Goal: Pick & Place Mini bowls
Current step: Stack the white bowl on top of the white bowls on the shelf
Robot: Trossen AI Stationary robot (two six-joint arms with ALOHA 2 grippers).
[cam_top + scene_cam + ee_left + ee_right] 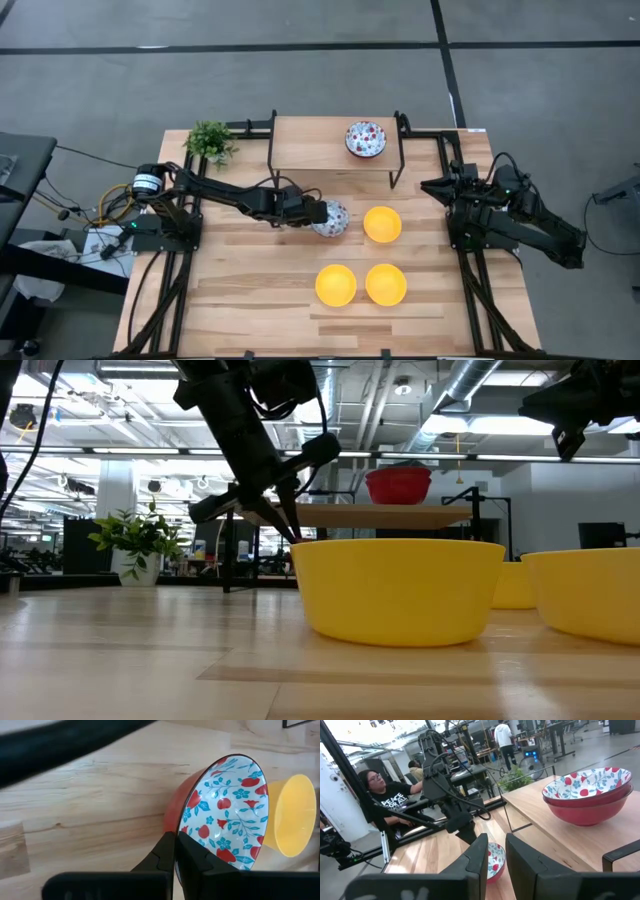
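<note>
A floral mini bowl, red outside, sits at mid-table in my left gripper, which is shut on it; the low view hides it behind a yellow bowl. Two more floral bowls stand stacked on the raised wooden shelf. Three yellow bowls rest on their bases on the table: one just right of the held bowl and two nearer the front edge. My right gripper waits open at the table's right side, touching nothing. My left gripper pinches the floral bowl's rim on its left side, one finger inside the bowl and the other against the red outer wall. The fingers come slanting down from the table's left. Whether the base rests on the table I cannot tell.
A small potted plant stands at the far left corner. The shelf's black metal frame rises behind the bowls. Bare wood lies left of the front yellow bowls. People sit and stand in the room beyond.
</note>
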